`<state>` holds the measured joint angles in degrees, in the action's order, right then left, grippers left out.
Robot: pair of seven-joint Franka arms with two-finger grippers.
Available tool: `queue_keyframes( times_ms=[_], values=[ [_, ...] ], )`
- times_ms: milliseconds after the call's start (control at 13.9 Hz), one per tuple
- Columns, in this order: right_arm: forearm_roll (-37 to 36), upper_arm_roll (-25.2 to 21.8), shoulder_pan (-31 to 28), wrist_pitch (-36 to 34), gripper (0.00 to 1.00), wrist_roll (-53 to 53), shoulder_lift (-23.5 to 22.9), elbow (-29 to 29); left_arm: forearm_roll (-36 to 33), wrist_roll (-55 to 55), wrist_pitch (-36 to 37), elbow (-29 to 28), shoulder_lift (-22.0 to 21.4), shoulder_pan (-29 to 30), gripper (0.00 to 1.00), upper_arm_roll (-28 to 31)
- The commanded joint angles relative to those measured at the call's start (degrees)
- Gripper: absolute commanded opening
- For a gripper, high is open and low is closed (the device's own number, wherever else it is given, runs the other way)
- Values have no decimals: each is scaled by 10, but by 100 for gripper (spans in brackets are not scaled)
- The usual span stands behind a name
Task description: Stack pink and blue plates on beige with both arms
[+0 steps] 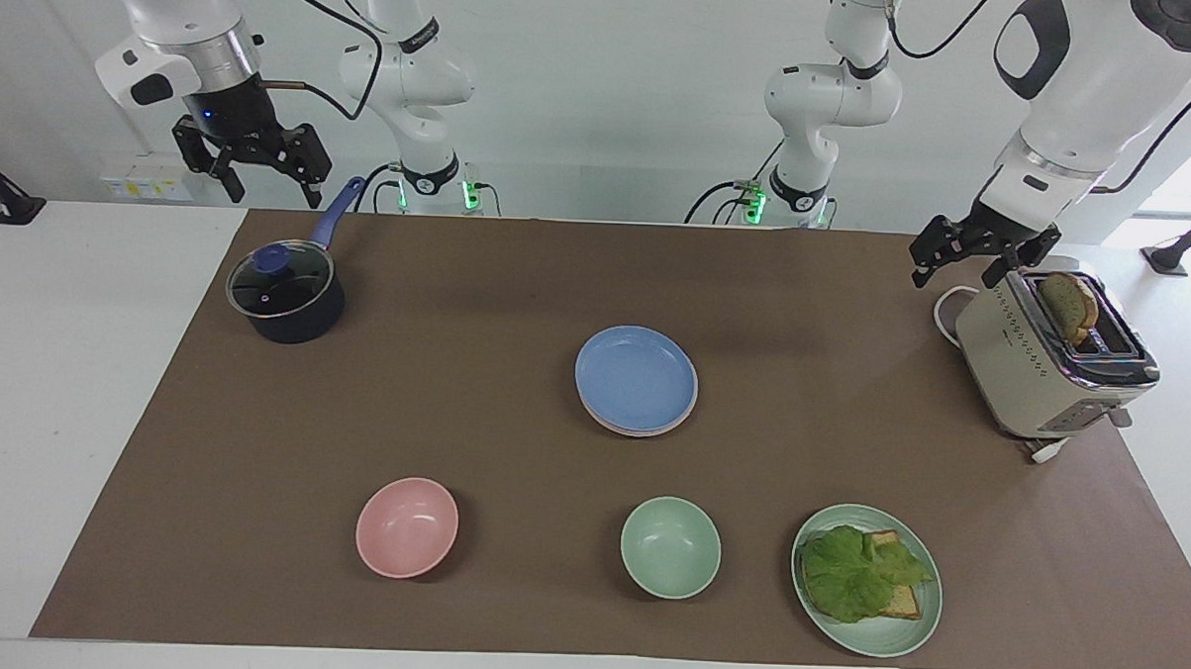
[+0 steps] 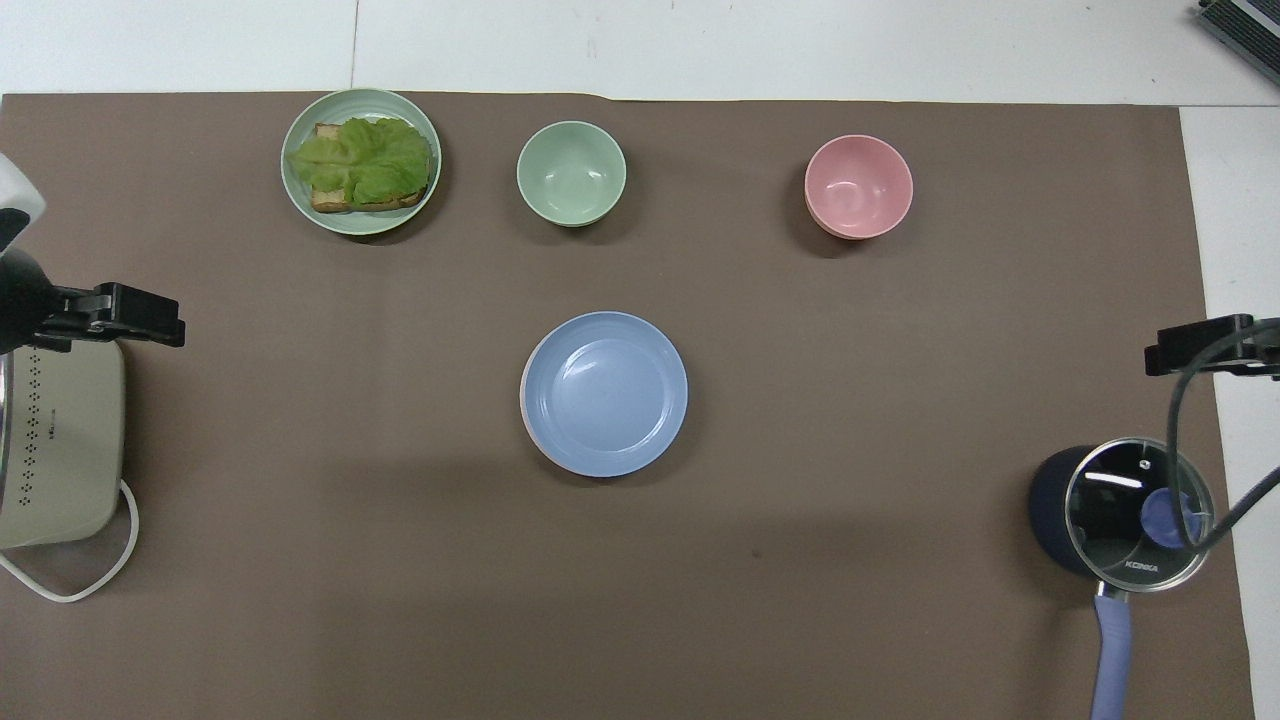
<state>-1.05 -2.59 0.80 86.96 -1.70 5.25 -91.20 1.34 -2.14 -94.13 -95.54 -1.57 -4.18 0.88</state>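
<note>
The blue plate [image 1: 636, 378] [image 2: 605, 392] lies in the middle of the brown mat, on top of a stack. A thin rim of the pink plate [image 1: 642, 432] [image 2: 523, 398] peeks out from under it. The beige plate is hidden in both views. My right gripper [image 1: 264, 179] [image 2: 1200, 345] hangs open and empty in the air near the pot, at the right arm's end of the table. My left gripper [image 1: 959, 271] [image 2: 140, 315] hangs open and empty over the toaster's end, at the left arm's end. Both are well away from the plates.
A dark lidded pot [image 1: 285, 294] with a blue handle stands below the right gripper. A beige toaster [image 1: 1050, 360] holding bread stands below the left one. Farthest from the robots are a pink bowl [image 1: 407, 526], a green bowl [image 1: 669, 547] and a green plate [image 1: 897, 637] with lettuce and bread.
</note>
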Motion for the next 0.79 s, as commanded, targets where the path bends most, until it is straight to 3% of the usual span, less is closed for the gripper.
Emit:
queue_keyframes(
  times_ms=[0,717],
  values=[
    [-2,1,-1,-1,100,4,4,1,-10,3,8,1,-5,4,100,-3],
    [-2,1,0,-1,100,4,10,-8,-10,3,8,1,-5,4,100,-3]
  ],
)
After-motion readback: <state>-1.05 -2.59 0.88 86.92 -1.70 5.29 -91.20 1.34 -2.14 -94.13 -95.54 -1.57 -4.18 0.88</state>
